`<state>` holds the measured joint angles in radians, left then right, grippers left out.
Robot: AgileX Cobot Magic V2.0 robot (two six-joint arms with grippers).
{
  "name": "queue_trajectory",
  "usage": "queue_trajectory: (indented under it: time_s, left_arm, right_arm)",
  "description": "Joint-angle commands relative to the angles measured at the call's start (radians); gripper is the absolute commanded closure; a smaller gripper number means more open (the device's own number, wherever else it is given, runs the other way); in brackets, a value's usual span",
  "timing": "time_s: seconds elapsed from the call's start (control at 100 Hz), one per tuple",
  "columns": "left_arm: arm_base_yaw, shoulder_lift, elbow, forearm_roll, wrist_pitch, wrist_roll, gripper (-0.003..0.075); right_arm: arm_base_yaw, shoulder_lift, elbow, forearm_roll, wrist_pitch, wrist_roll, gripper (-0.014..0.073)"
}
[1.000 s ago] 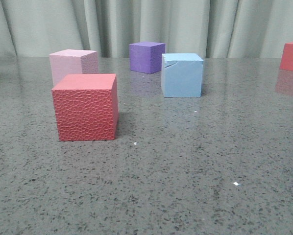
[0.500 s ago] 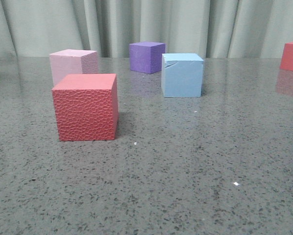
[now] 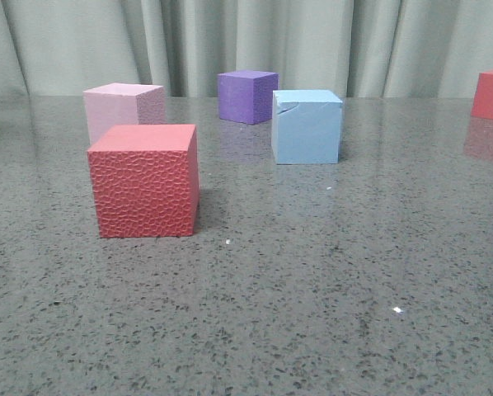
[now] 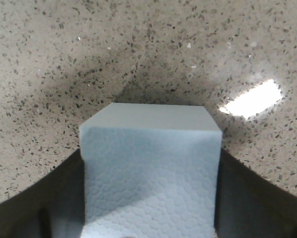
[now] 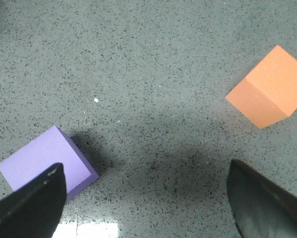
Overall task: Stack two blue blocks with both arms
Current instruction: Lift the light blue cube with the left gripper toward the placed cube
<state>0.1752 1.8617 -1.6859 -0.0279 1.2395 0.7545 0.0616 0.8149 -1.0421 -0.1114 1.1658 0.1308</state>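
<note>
One light blue block, with a thin crack near its top left corner, stands on the table at the back centre in the front view. No gripper shows in that view. In the left wrist view my left gripper is closing on the second blue block, its dark fingers at both sides, with the speckled table below. In the right wrist view my right gripper is open and empty above bare table, its fingers wide apart.
A red cube stands front left, a pale pink cube behind it, a purple cube at the back, another red cube far right. The right wrist view shows a purple cube and an orange cube.
</note>
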Motion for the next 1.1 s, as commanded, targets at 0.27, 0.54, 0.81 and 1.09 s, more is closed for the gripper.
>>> queue_trajectory:
  time_s: [0.27,0.54,0.81,1.09]
  left_arm:
    - [0.001,-0.051,-0.028,-0.007,0.039,-0.006,0.0473]
    - [0.001,-0.108,-0.030,-0.011,0.035,-0.006,0.0473]
    - [0.001,-0.163,-0.099,-0.197,0.039,0.009,0.0473]
    - [-0.078,-0.188,-0.183,-0.263,0.039,0.009,0.0472]
  right_arm:
    - [-0.007,-0.007,-0.023,-0.011,-0.054,-0.006,-0.0053]
    - [-0.007,-0.007,-0.023,-0.011,-0.054,-0.006,-0.0053]
    - [-0.007,-0.007,-0.023,-0.011,-0.062,-0.006,-0.0053]
    - [-0.007,-0.007,-0.023,-0.011,-0.062,-0.006,-0.0053]
